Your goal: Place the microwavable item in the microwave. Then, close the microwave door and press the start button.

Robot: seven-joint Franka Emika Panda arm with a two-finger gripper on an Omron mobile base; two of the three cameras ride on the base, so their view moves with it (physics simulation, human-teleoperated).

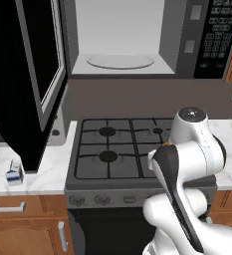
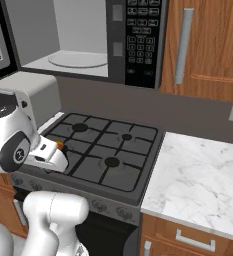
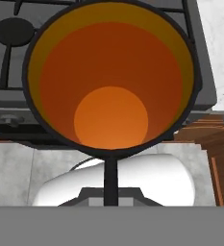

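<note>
With the gripper (image 3: 110,190) clamped on the cup (image 3: 111,77) low over the stove (image 1: 112,149), lift it level — clear of the open door (image 1: 35,74) — onto the microwave (image 1: 187,35) turntable (image 1: 120,61).

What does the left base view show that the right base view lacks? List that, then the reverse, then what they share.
Left base view alone: a milk carton on the counter left of the stove, below the swung-open door.
Right base view alone: the long handle of the wooden cabinet beside the microwave.
Both: the open microwave with its turntable and keypad, the stove beneath, and a sliver of the cup at the arm's end.
</note>
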